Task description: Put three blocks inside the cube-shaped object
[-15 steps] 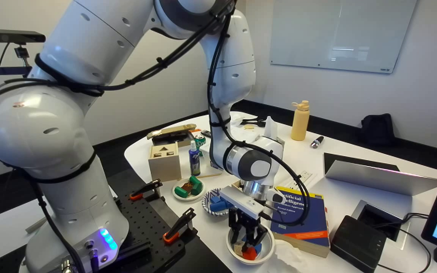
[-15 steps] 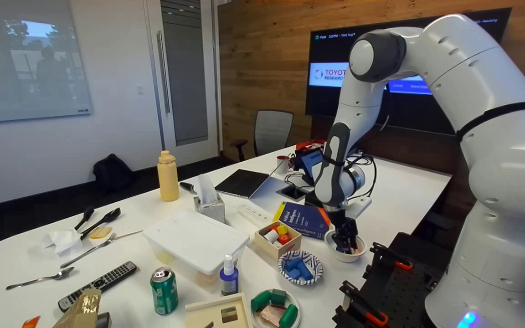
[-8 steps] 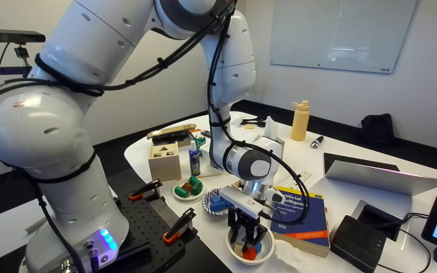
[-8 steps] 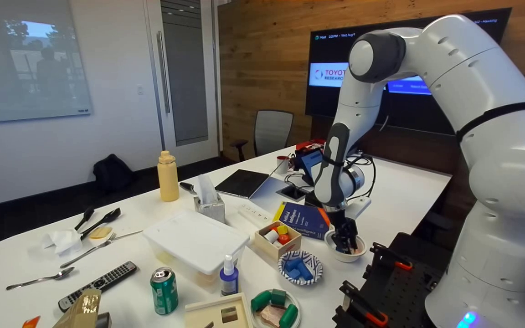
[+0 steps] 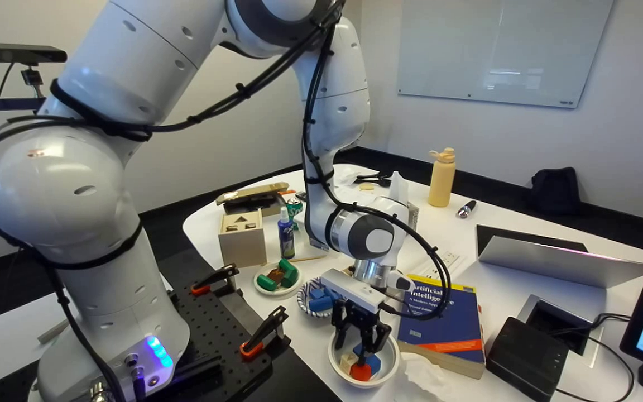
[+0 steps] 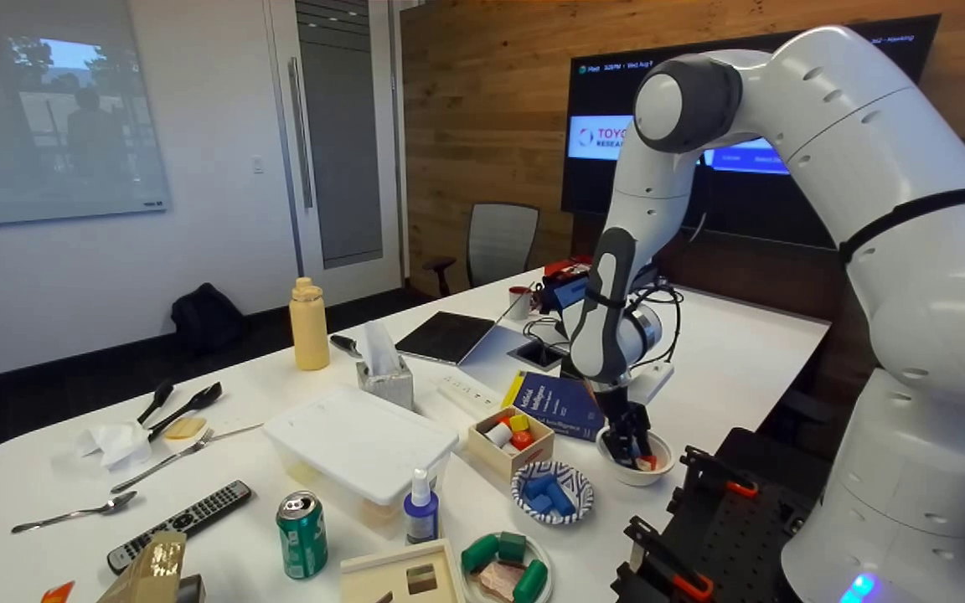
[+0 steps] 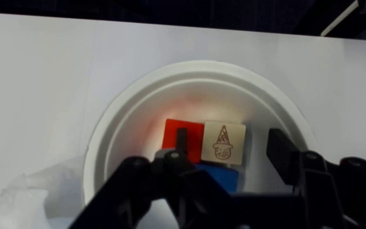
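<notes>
The cube-shaped object is a light wooden box (image 5: 242,245) with shaped cut-outs in its top. Part of its lid (image 6: 394,578) shows at the bottom of an exterior view. A white bowl (image 7: 202,65) holds a red block (image 7: 194,133), a tan block (image 7: 223,143) printed with an ice cream cone and a blue block (image 7: 222,176), partly hidden. Inside the bowl my gripper (image 7: 230,144) stands open. Its left finger overlaps the red block in the wrist view; whether they touch I cannot tell. The right finger is apart from the tan block, near the bowl's wall.
A patterned bowl (image 6: 524,507) of blue blocks and a plate (image 6: 543,557) of green pieces lie between bowl and box. Nearby are a thick book (image 5: 445,318), an open wooden tray (image 6: 482,448) of blocks, a spray bottle (image 5: 286,237) and a lidded container (image 6: 357,435).
The jaws have spread wider. My gripper has shifted slightly, showing more of the red and blue blocks. The white bowl has shifted slightly too.
</notes>
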`<state>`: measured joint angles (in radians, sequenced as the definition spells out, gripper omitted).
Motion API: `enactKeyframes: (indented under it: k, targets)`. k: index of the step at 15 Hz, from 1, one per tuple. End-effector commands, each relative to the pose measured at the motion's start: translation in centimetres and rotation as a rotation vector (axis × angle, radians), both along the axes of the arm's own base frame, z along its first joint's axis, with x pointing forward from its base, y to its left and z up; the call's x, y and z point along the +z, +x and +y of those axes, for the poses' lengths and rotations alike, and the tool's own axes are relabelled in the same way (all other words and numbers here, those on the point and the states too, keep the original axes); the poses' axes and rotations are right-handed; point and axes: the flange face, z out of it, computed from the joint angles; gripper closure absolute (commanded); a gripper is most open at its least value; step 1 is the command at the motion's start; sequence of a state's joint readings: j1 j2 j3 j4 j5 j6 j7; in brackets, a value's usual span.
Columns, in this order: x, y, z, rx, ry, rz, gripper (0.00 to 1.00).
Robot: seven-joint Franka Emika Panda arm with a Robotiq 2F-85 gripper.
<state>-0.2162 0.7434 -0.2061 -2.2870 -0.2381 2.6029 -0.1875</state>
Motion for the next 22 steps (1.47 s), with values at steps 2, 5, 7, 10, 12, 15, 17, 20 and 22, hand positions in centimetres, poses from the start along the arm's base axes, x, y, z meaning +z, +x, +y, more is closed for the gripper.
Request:
enactKeyframes:
  k: [2,5,7,10,12,15,17,20,22]
  targets:
    - [-0.2,0.4,0.7,0.009,-0.027,0.029,0.48]
    - [-0.6,0.2,0.7,0.009,-0.029,0.037,0.63]
    - [-0.5,0.1,0.5,0.000,-0.035,0.042,0.79]
    - [-0.3,0.0,0.5,-0.006,-0.041,0.056,0.92]
    - [-0.3,-0.1,0.4,-0.008,-0.045,0.058,0.92]
    - [-0.1,-0.2,0.1,-0.017,-0.038,0.063,0.92]
    - [1.6,0.1,-0.1,-0.023,-0.021,0.050,0.92]
    - [4.1,0.4,-0.6,-0.024,-0.025,0.015,0.92]
    - [6.3,0.8,-1.0,-0.028,-0.031,-0.010,0.92]
